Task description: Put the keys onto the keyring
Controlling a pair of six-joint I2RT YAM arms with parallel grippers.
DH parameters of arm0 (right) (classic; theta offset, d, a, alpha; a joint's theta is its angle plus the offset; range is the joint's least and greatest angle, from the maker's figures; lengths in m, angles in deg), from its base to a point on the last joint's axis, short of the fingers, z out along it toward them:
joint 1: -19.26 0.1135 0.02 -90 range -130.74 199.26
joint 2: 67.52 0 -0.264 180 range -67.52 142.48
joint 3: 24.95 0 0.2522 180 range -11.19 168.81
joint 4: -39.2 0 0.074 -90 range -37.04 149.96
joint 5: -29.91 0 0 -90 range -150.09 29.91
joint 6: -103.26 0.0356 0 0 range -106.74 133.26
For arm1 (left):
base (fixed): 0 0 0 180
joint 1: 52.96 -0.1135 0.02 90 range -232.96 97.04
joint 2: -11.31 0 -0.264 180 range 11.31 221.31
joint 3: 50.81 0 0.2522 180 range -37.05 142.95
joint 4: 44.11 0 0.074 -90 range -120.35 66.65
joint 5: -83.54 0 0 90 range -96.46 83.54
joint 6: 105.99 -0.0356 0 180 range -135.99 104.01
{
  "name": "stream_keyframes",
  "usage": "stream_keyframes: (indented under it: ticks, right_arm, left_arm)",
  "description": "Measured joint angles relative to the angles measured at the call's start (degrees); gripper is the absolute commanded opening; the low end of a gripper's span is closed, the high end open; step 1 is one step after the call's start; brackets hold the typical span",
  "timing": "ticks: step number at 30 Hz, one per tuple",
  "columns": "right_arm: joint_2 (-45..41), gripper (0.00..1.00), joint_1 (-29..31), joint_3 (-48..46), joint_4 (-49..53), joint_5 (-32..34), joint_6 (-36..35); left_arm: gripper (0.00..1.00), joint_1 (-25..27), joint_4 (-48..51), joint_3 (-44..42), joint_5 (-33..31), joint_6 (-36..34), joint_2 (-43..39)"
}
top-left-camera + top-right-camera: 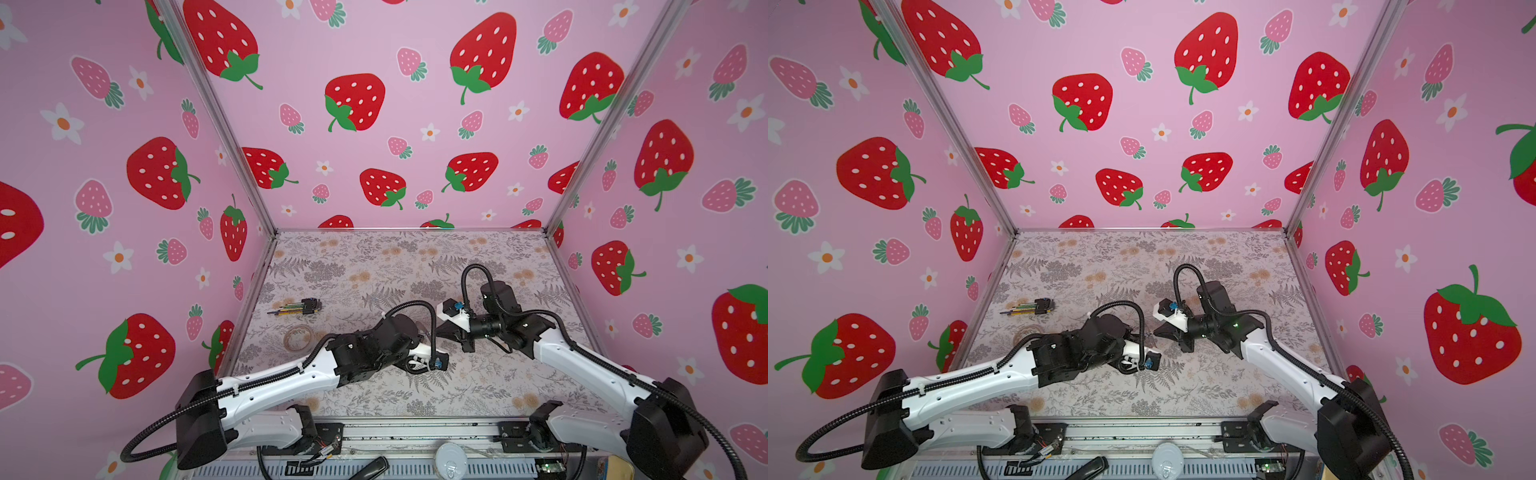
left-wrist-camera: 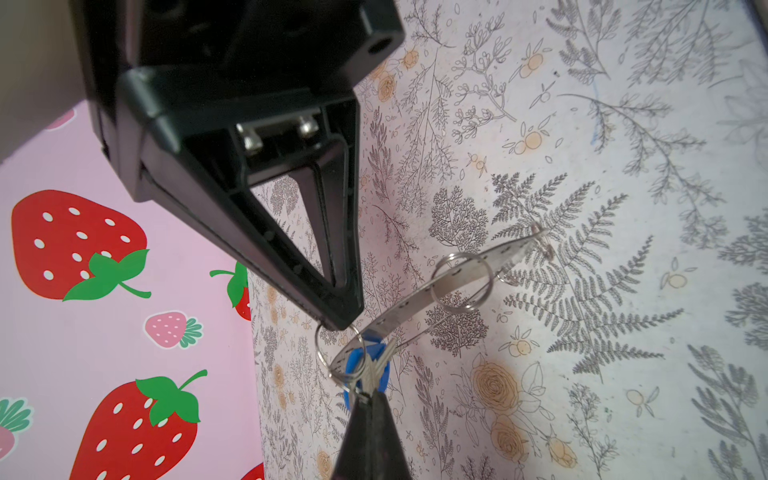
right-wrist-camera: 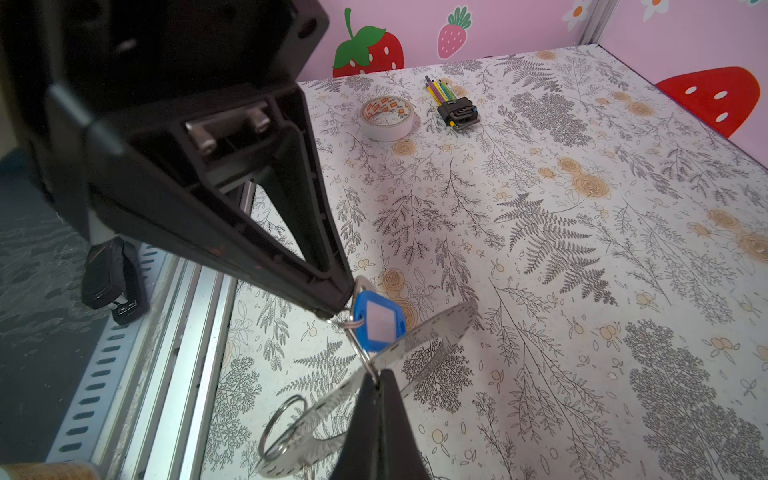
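Fully closed, left claw [image 2: 338,326] on keyring [image 2: 513,251], right claw [image 3: 336,311] on keys [image 3: 380,322]

left gripper [image 2: 338,324] — shut | right gripper [image 3: 334,311] — shut | arms [image 1: 274,374] reach toward each other, tips apparently almost touching

**Tape and tool bundle lie off to one side**

A roll of tape [image 3: 386,118] lies flat on the fern-and-rose patterned desk [image 1: 374,266]. Near it, not touching, lies a dark bundle of thin tools [image 3: 453,106] with yellow and green shafts. In both top views, these 2 sit toward the desk's left edge. Pink strawberry-print walls [image 1: 374,104] enclose 3 sides.
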Motion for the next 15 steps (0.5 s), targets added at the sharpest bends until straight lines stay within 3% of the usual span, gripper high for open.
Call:
stream_keyframes:
  ticks: [15]
  right_arm:
    - [-2.4, 0.0, 0.0, -2.5, -3.0, 0.0, -0.6]
  left_arm:
    - [0.0, -2.0, 5.4, 4.2, 4.6, 2.0, 1.8]
